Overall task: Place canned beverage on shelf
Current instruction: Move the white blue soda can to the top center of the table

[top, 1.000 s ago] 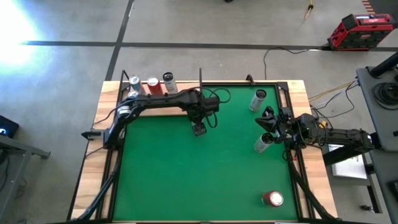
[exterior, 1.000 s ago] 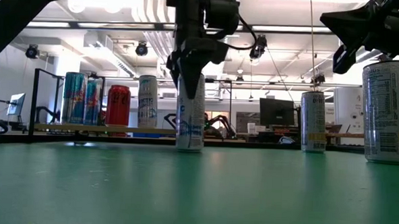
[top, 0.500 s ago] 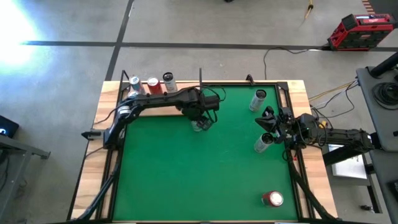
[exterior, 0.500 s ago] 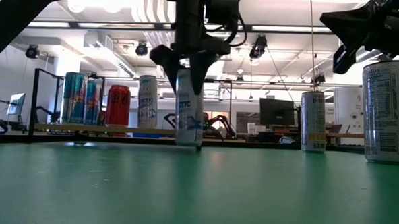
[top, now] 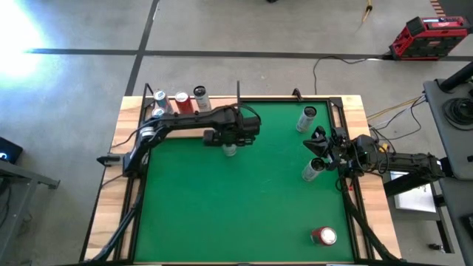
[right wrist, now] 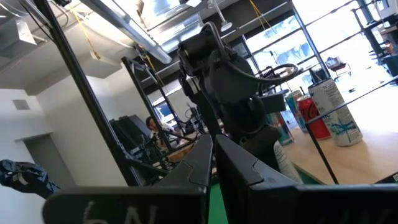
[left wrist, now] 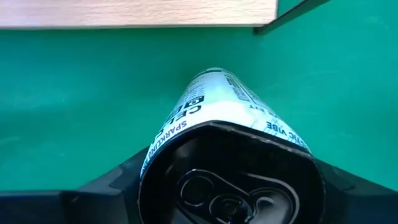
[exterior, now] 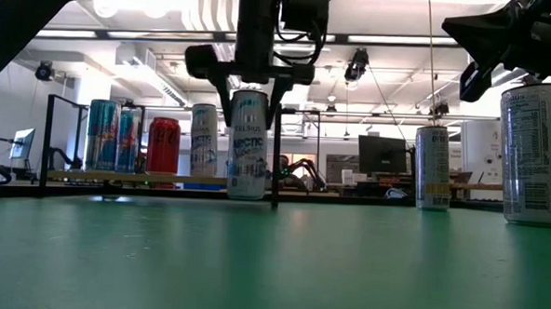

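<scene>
One slim white metal can is held upright between the left gripper's parted fingers; right gripper closed.

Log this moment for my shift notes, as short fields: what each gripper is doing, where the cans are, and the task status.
left gripper: holding an upright white can just above the green mat, near the shelf
right gripper: shut, waiting at the mat's right edge
shelf: several cans standing on it
other cans: three on the mat's right side
task status: white can not yet on the shelf
</scene>
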You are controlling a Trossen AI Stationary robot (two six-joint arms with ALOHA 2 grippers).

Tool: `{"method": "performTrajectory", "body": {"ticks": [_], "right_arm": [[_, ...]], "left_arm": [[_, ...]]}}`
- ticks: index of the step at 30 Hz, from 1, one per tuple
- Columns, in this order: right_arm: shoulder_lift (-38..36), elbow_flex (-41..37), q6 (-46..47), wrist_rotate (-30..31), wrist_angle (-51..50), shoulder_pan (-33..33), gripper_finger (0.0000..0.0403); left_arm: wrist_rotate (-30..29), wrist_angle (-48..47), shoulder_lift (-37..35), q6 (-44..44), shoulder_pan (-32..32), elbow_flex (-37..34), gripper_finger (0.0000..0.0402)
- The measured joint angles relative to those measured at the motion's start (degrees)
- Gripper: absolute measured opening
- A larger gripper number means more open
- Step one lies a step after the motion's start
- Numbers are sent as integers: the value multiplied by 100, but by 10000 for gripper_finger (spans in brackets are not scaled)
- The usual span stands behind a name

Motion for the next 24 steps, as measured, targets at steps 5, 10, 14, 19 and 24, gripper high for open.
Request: {"method": "performTrajectory", "body": {"ticks": [5, 10, 14, 19, 24], "right_arm": [[1, 1, 1, -1, 0, -2, 13], [1, 0, 1, -2, 0, -1, 13], [1, 0, 0, -2, 0, 0, 13], [1, 0, 0, -2, 0, -2, 13], [1, 2, 0, -2, 0, 0, 13]], "left_arm": [[-1, 9, 0, 8, -2, -52, 260], [4, 78, 0, 27, -22, -218, 251], [-1, 191, 0, 55, -22, -341, 254], [8, 220, -9, 268, -24, -366, 257], [4, 221, -9, 585, -24, -342, 274]]}}
